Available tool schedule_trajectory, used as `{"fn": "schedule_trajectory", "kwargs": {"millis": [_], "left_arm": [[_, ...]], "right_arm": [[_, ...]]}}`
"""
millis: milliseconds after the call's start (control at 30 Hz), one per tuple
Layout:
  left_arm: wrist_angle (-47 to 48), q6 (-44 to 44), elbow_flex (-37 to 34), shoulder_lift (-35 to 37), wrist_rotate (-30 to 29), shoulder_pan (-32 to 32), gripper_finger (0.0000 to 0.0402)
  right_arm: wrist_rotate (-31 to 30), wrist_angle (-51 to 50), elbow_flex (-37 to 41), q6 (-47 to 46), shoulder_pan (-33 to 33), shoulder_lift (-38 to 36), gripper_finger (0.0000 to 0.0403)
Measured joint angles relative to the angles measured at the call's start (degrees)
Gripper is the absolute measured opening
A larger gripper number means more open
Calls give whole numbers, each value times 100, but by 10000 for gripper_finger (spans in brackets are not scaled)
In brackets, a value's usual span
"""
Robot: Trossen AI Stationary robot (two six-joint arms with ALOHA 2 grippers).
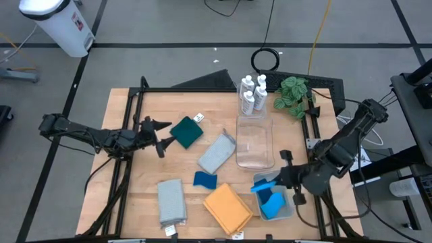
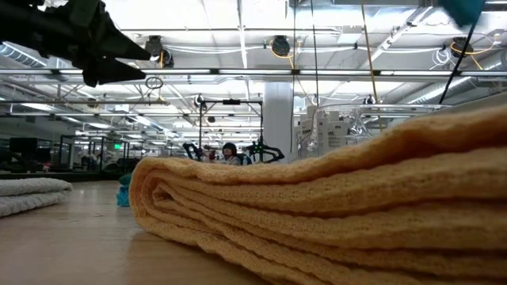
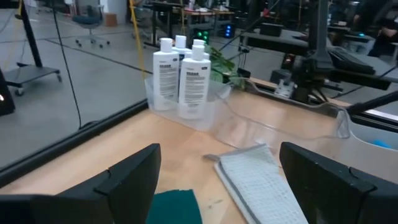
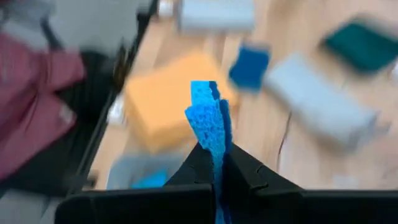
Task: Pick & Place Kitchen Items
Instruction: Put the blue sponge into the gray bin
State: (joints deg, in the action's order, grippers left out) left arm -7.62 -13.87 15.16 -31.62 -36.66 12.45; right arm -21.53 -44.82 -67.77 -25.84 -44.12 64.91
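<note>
The right gripper (image 1: pixel 266 185) is clamped on a blue sponge (image 4: pixel 210 121), the fingers pressed together with the sponge pinched edgewise between them, and it holds the sponge above the pale grey-blue tray (image 1: pixel 289 210) at the right front of the table (image 1: pixel 135 182). A second blue sponge (image 1: pixel 273 204) lies inside that tray. A third, darker blue sponge (image 1: pixel 205 179) lies on the bare wood near the table's middle, just beside the orange cloth (image 1: pixel 228 208), which lies folded toward the front edge. One grey cloth (image 1: pixel 171 201) lies folded to the left of the orange one; another grey cloth (image 1: pixel 217 154) lies tilted, its corner at the wall of the clear plastic bin (image 1: pixel 254 143). The dark teal-green cloth (image 1: pixel 186 132) lies left of centre, directly in front of the left gripper (image 1: pixel 160 135), whose fingers stand wide apart with nothing between them. In the left wrist view the teal cloth's edge shows between those fingers (image 3: pixel 130 177). Four small white bottles (image 1: pixel 252 92) stand upright in a cluster at the far end of the clear bin. A green leafy plant (image 1: pixel 293 93) stands just beside them at the far right of the table.
</note>
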Motion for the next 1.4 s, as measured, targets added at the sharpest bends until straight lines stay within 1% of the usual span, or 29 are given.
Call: {"fn": "schedule_trajectory", "kwargs": {"millis": [67,133,200,367,800,933,1133,1300,1400], "left_arm": [[1,8,0,0,-45,0,335],[0,7,0,0,-124,0,335],[0,7,0,0,-213,0,335],[2,-21,0,0,-245,0,335],[2,-12,0,0,-245,0,335],[2,-12,0,0,-245,0,335],[4,-19,0,1,-245,0,335],[7,-23,0,2,-245,0,335],[7,-23,0,2,-245,0,335]], "right_arm": [[346,-503,6,-398,-12,7,0],[441,-754,30,-787,-22,38,0],[507,-840,119,-940,-21,67,0],[544,-587,486,-631,76,225,0],[521,-433,1205,69,507,800,0],[532,-192,1335,25,553,900,1],[539,48,1353,-110,552,875,18],[912,172,1353,-111,549,841,40],[974,268,1353,-112,549,834,62]]}}
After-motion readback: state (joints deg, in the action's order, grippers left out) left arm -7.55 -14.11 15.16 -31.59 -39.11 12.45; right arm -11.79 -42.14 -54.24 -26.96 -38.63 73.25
